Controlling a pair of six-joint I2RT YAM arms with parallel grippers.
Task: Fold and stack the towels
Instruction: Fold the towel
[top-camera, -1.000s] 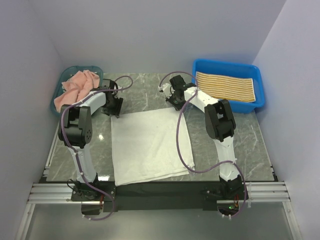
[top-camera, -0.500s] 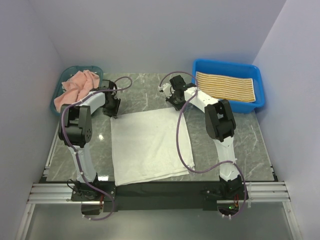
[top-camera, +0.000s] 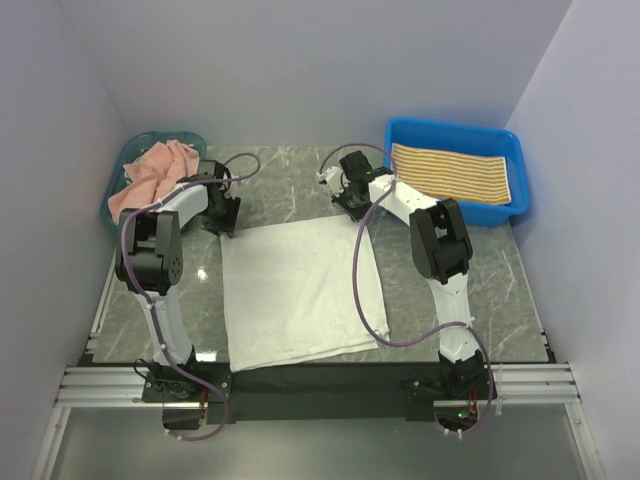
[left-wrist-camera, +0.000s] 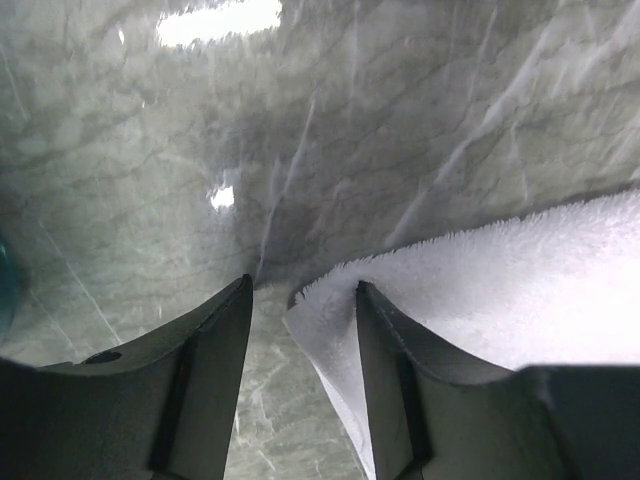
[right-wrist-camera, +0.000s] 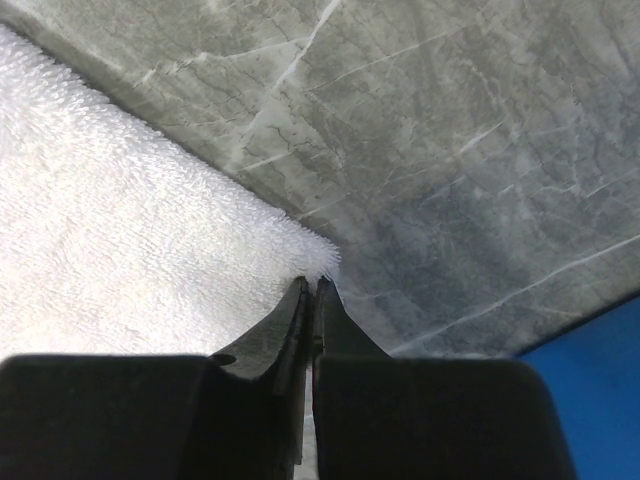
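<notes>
Marble counter (top-camera: 510, 300) carries the white towel (top-camera: 300, 285) spread flat, right jaws clamped on its far right corner, left jaws apart astride the far left corner, apparently preparing a two-corner fold.

The white towel (top-camera: 297, 290) is plain, with a fluffy nap. It lies on a table (top-camera: 500, 280) of grey marble with pale veins. A salmon pink towel (top-camera: 152, 172) fills a teal basket (top-camera: 188, 138). A yellow-and-white striped towel (top-camera: 450, 172) sits in a bright blue bin (top-camera: 452, 127). The left arm (top-camera: 160, 300) and right arm (top-camera: 445, 290) are white with black joints and carry purple cables (top-camera: 365, 290).
</notes>
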